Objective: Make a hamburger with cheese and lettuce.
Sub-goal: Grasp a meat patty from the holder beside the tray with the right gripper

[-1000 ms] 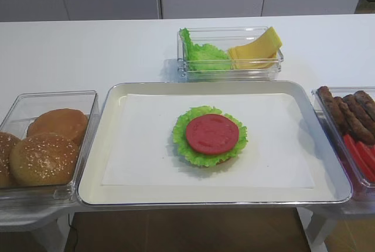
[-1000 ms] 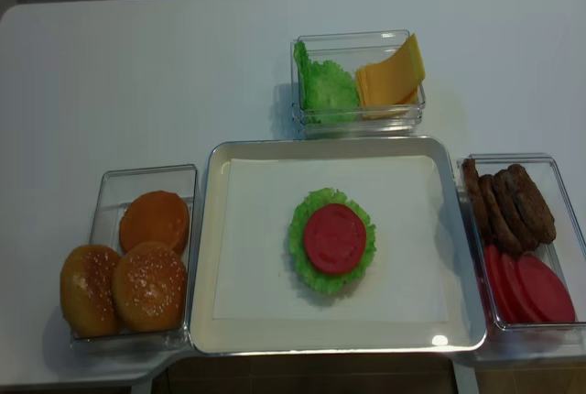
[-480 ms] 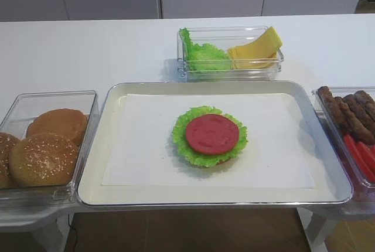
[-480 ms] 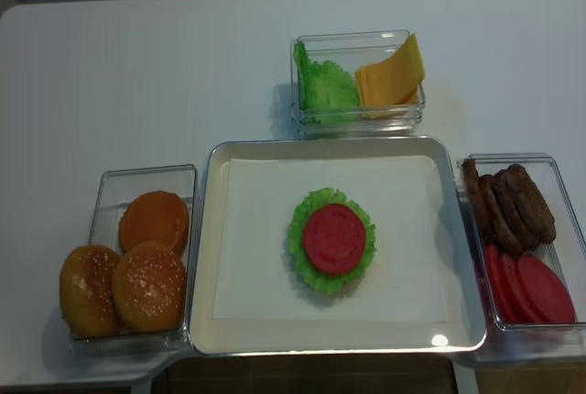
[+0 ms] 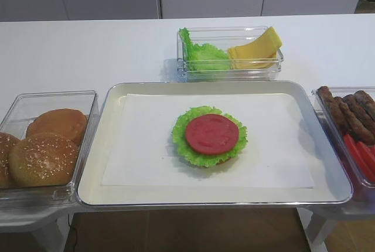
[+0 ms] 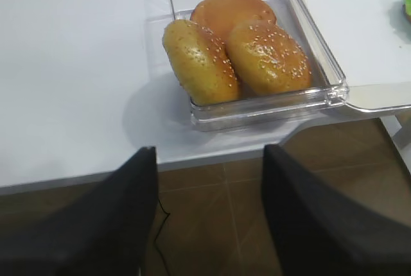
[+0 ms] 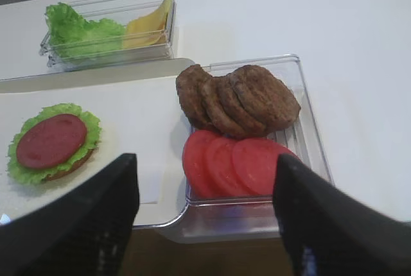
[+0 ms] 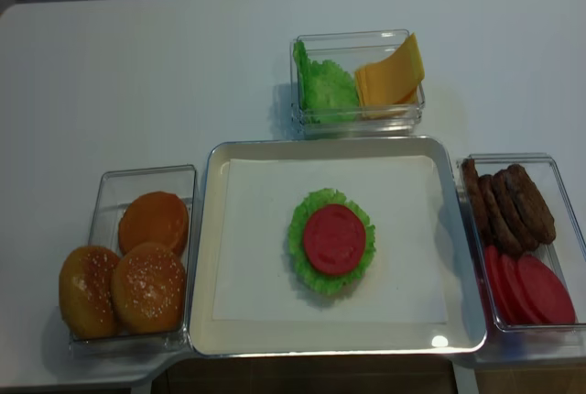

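Note:
The hamburger (image 5: 210, 135) lies mid-tray as a tan bun base, a frilly lettuce leaf and a red round slice on top; no patty shows on it. It also shows in the right wrist view (image 7: 52, 142) and the realsense view (image 8: 334, 240). More lettuce (image 5: 202, 54) and the cheese (image 5: 256, 48) sit in a clear bin behind the tray. My right gripper (image 7: 202, 224) is open and empty, off the table's front edge by the patty bin. My left gripper (image 6: 209, 218) is open and empty, off the front edge before the bun bin. Neither gripper shows in the high views.
The metal tray (image 5: 214, 202) holds a white paper sheet. A clear bin at the left holds three buns (image 6: 244, 58). A clear bin at the right holds brown patties (image 7: 237, 96) and red slices (image 7: 237, 163). The lettuce and cheese bin (image 8: 357, 119) stands behind the tray.

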You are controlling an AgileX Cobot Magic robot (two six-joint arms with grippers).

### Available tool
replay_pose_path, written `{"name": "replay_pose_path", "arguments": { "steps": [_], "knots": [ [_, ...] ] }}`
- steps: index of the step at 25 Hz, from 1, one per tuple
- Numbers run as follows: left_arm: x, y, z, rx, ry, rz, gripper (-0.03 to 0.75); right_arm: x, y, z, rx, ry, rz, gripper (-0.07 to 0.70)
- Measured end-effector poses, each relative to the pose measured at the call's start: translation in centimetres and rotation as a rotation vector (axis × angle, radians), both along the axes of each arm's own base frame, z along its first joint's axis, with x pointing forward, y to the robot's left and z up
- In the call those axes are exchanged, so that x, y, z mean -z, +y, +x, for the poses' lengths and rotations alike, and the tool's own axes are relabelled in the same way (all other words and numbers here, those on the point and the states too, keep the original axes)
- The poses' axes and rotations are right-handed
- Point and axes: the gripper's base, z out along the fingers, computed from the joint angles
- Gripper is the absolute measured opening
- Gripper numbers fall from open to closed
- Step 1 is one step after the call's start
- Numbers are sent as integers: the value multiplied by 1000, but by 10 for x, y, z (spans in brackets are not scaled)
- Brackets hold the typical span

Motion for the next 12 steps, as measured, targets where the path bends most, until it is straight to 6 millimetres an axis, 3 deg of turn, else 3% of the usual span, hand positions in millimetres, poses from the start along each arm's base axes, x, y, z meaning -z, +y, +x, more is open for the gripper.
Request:
{"name": "replay_pose_path", "arguments": {
  "steps": [6,12],
  "knots": [
    [0,0,0,0,0,0,387,-19,4,55,-3,84,24,466],
    [0,0,0,0,0,0,387,-32,12,124,-60,221,22,461]
  ]
}}
